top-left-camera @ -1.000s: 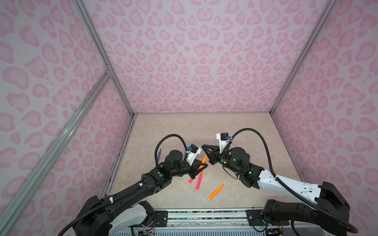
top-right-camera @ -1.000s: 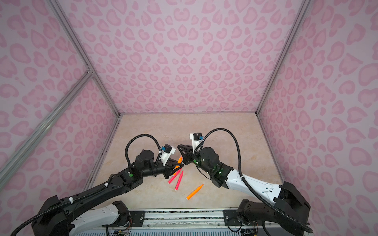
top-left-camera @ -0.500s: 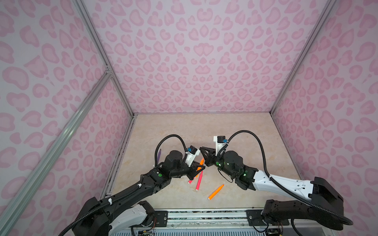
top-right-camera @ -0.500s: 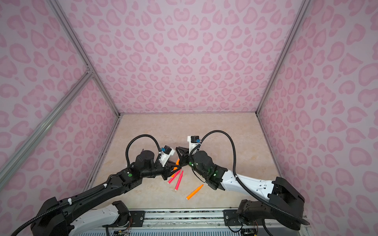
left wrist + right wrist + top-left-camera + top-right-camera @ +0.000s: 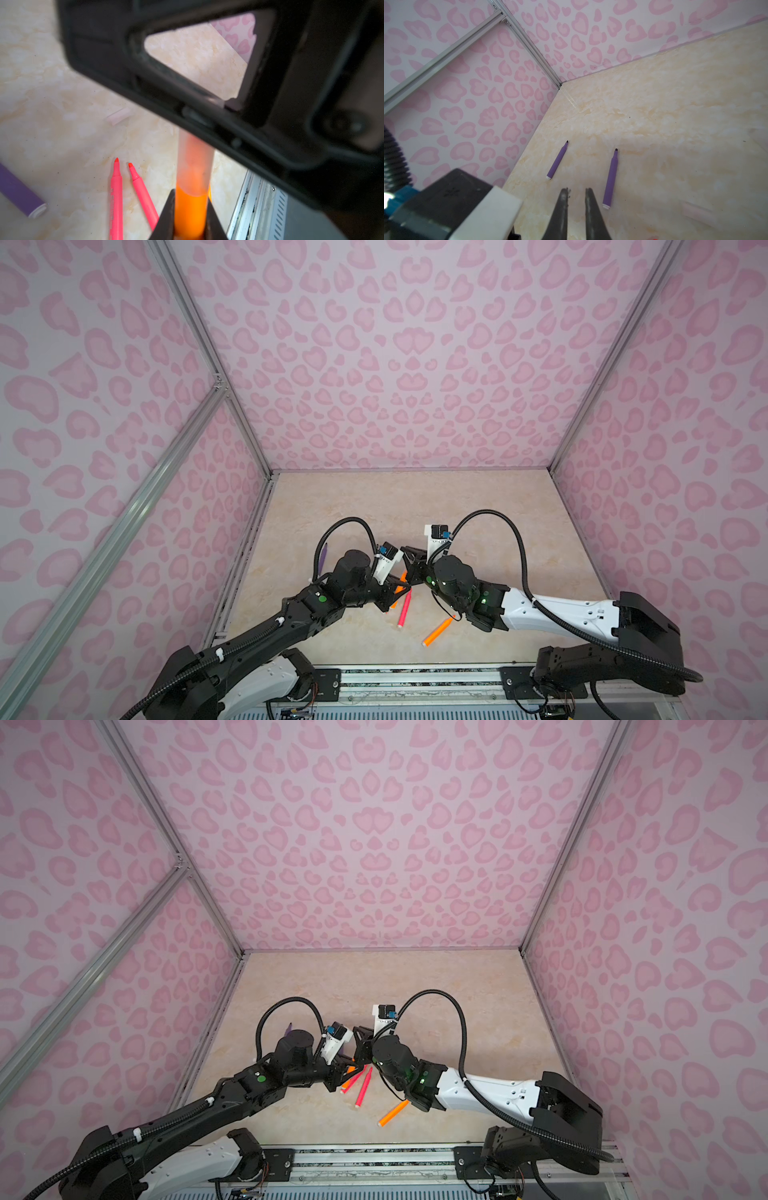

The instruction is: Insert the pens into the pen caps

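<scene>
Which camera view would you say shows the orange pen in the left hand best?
The left wrist view: the orange pen fills the foreground, gripped by the left hand, its tip inside a clear cap. Both top views show only orange slivers at that hand. The right wrist view misses it.

Walls (image 5: 411, 344) show pink heart spots on pale pink; table (image 5: 478, 506) is marbled beige; orange pen (image 5: 190, 214), pink pen (image 5: 404, 608), purple pen (image 5: 610, 178).
</scene>
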Controlling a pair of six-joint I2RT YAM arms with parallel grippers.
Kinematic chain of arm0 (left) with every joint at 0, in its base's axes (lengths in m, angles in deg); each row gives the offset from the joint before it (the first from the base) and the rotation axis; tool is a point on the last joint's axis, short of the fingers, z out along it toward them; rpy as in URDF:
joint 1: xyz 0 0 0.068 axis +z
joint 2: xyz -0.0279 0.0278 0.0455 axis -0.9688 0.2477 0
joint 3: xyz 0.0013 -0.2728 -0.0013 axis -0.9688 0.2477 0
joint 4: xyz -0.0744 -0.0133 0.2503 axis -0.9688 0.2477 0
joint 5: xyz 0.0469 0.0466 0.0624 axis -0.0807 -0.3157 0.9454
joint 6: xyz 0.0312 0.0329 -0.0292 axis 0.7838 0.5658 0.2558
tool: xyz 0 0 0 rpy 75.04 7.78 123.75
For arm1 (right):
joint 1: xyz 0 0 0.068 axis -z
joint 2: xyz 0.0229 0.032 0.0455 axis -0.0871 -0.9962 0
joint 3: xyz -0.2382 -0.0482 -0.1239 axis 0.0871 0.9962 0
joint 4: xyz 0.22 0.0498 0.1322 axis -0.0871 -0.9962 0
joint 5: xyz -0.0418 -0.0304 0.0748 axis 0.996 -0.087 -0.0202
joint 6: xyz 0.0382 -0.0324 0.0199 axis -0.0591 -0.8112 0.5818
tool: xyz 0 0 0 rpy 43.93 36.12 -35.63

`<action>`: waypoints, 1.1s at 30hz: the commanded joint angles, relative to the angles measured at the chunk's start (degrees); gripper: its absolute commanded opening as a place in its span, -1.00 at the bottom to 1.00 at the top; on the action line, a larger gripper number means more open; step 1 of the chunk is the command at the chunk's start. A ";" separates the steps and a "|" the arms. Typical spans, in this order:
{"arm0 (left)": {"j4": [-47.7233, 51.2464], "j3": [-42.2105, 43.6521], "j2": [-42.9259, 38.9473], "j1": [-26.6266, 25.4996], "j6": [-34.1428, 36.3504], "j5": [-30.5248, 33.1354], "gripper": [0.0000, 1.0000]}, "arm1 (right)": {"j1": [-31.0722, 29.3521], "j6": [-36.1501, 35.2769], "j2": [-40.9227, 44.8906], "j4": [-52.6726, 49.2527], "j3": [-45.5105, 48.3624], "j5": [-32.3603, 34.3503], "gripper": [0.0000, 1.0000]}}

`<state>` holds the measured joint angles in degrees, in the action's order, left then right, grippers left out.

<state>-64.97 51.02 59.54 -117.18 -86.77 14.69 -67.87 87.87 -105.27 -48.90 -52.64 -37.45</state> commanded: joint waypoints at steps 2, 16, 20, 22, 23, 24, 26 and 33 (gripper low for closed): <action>-19.56 0.61 -0.56 4.11 -7.92 11.26 -0.92 | -1.20 -0.19 1.43 -6.67 4.52 -9.59 -1.00; -16.09 -1.18 2.06 5.13 -6.51 14.58 -0.91 | 7.10 0.36 11.78 -8.97 6.25 -3.57 0.19; -10.69 -3.63 5.87 5.67 -6.71 23.96 -0.91 | 11.87 0.24 18.82 -11.05 10.45 -1.74 0.40; -5.39 -5.36 8.42 7.25 -7.85 29.14 -0.92 | 12.92 -1.15 22.37 -11.24 13.26 -0.36 0.47; -3.59 -5.98 9.69 8.96 -9.37 30.97 -0.91 | 12.97 -2.16 23.89 -11.92 14.49 0.91 0.54; -2.16 -6.21 10.89 11.24 -11.04 31.56 -0.91 | 13.02 -3.50 25.33 -11.84 15.65 2.17 0.59; -0.43 -6.00 12.53 16.58 -13.76 30.61 -0.92 | 14.03 -3.86 27.49 -13.44 16.10 3.37 0.61; 3.70 -8.71 17.54 23.50 -13.52 31.06 -0.92 | 15.29 -6.62 26.96 -10.15 17.18 1.72 0.65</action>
<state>-63.16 44.00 75.34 -94.18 -99.80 43.65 -52.92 83.17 -76.96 -61.03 -35.72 -35.61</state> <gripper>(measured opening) 0.187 0.820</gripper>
